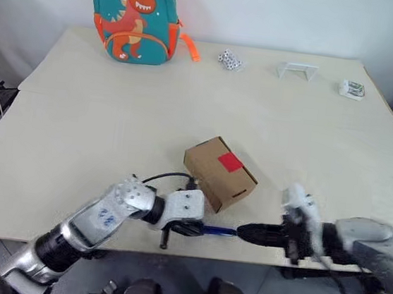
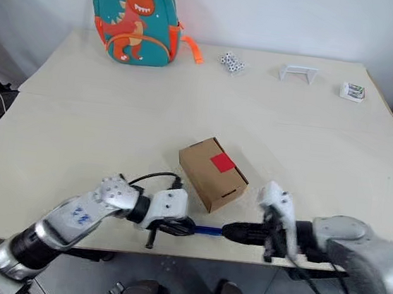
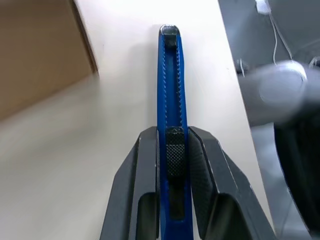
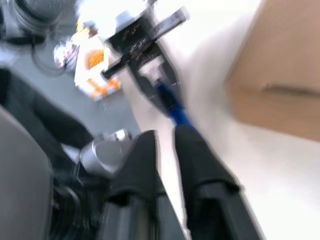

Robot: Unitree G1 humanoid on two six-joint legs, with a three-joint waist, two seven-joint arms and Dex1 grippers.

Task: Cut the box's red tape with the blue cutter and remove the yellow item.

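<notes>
The box (image 1: 218, 172), a brown carton, lies on the table's near middle, and the red tape (image 1: 230, 162) is a small square on its top. Just in front of it, by the table's front edge, my left gripper (image 3: 172, 131) is shut on the blue cutter (image 1: 217, 230), which points right toward my right gripper (image 1: 243, 232). In the right wrist view, the right gripper's fingers (image 4: 145, 150) stand slightly apart, with the cutter's end (image 4: 170, 105) just ahead of their tips and nothing between them. The yellow item is out of view.
A teal dinosaur backpack (image 1: 133, 16) stands at the table's (image 1: 114, 123) far left. Along the far edge sit a small patterned object (image 1: 229, 60), a white stand (image 1: 297, 70) and a small packet (image 1: 352, 89). Both grippers are at the front edge.
</notes>
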